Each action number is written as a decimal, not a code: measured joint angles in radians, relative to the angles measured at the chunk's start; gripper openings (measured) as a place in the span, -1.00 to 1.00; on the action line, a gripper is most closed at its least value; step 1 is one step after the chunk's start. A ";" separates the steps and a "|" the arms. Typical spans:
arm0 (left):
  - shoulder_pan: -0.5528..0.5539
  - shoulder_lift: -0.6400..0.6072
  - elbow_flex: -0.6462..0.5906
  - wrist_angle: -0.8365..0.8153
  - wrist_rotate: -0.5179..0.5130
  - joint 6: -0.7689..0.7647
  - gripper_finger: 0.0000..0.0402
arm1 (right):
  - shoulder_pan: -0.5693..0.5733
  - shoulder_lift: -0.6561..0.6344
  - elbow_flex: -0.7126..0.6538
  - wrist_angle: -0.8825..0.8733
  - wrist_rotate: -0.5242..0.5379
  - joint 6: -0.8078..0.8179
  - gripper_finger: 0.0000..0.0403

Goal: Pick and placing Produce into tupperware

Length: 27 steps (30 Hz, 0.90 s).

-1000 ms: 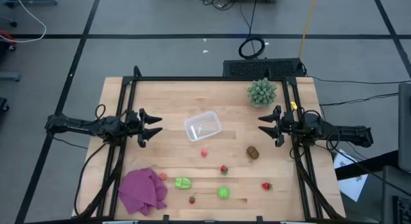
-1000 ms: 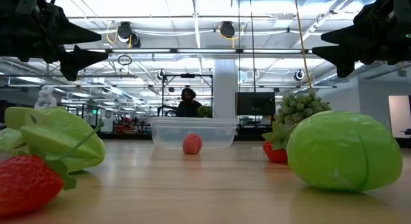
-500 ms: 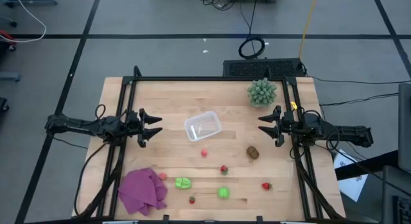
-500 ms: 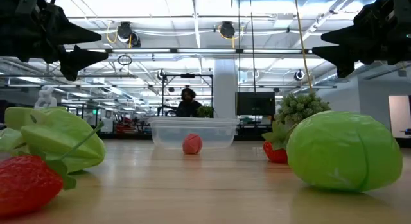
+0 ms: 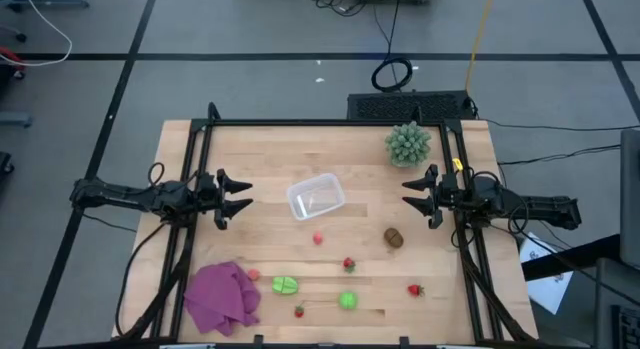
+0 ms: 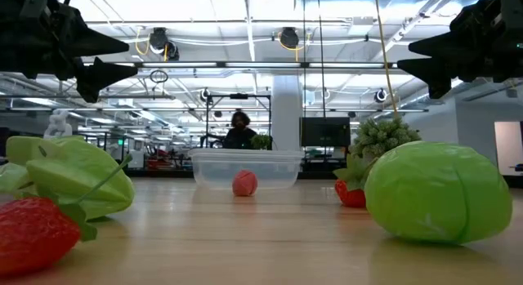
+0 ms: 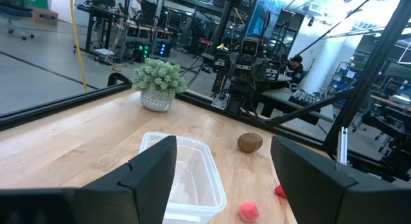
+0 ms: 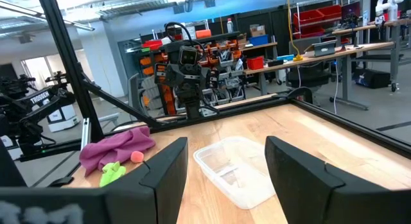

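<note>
The clear tupperware [image 5: 316, 197] stands empty near the table's middle, also in the left wrist view [image 7: 186, 179] and the right wrist view [image 8: 234, 169]. Produce lies nearer the near edge: a brown oval [image 5: 394, 237], a pink piece [image 5: 318, 238], red pieces [image 5: 349, 263] [image 5: 414, 289] [image 5: 298, 311], and two green pieces [image 5: 285, 285] [image 5: 347, 300]. My left gripper [image 5: 244, 197] hovers open at the table's left side. My right gripper [image 5: 408, 197] hovers open at the right side. Both point at the tupperware from a distance.
A spiky pale-green plant [image 5: 408, 144] stands at the far right corner. A purple cloth [image 5: 222, 295] lies at the near left corner, a small orange piece [image 5: 254, 274] beside it. A black frame [image 5: 330, 122] borders the table. A person [image 6: 239, 130] sits in the room beyond.
</note>
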 joint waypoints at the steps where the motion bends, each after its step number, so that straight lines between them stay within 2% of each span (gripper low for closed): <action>1: 0.000 0.000 0.000 0.000 0.000 -0.003 0.28 | 0.000 0.000 0.000 0.000 0.000 0.001 0.00; 9: 0.000 0.000 0.000 0.007 0.000 -0.007 0.28 | 0.000 0.000 0.000 0.000 0.000 0.053 0.00; 17: 0.000 0.000 0.000 0.006 0.000 -0.005 0.28 | 0.000 0.000 0.000 0.020 0.000 -0.003 0.00; 24: 0.000 0.000 0.000 0.012 0.000 -0.004 0.28 | 0.000 0.000 0.000 0.123 -0.001 -0.011 0.00; 27: 0.000 0.001 0.028 0.014 0.007 0.014 0.28 | 0.000 0.000 0.001 0.229 -0.002 -0.049 0.00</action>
